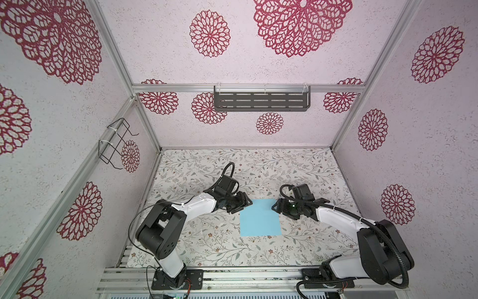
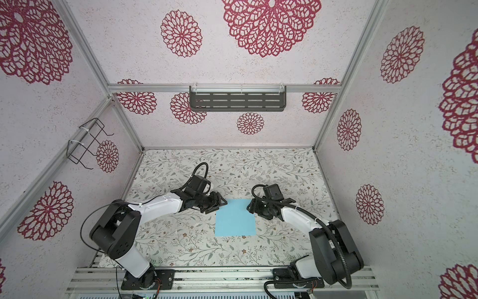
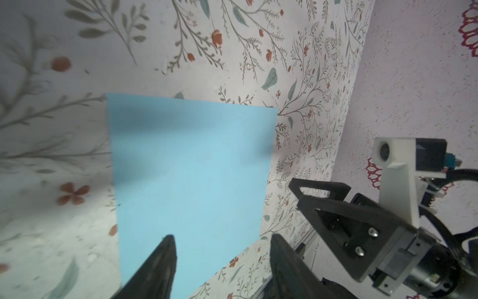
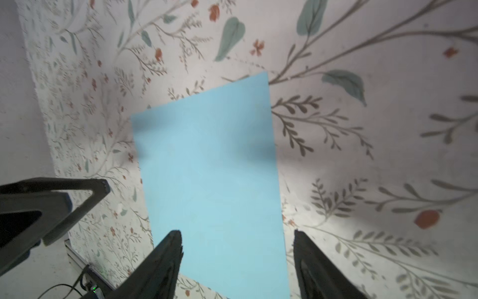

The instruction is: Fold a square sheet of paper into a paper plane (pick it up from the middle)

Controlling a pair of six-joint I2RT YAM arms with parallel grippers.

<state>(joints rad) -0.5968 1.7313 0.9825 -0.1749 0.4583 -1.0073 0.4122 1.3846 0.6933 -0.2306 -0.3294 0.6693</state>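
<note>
Sheet [image 1: 259, 218] flat on surface [image 1: 207, 240], left claw [image 3: 222, 236] half-open at one far corner, right claw [image 4: 236, 231] half-open at the other, nothing gripped

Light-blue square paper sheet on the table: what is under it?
The light-blue square sheet of paper lies flat on the floral-printed tabletop; the part beneath it is hidden.

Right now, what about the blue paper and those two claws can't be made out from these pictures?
Far corners of the square sheet of paper: in both top views, covered by the left gripper and right gripper; contact cannot be told.
One sheet edge: in both wrist views, cut off by the picture's border and the fingers.
Faint creases: shadows on the sheet could hide them.
The floral table: blurred near the left wrist lens.
</note>
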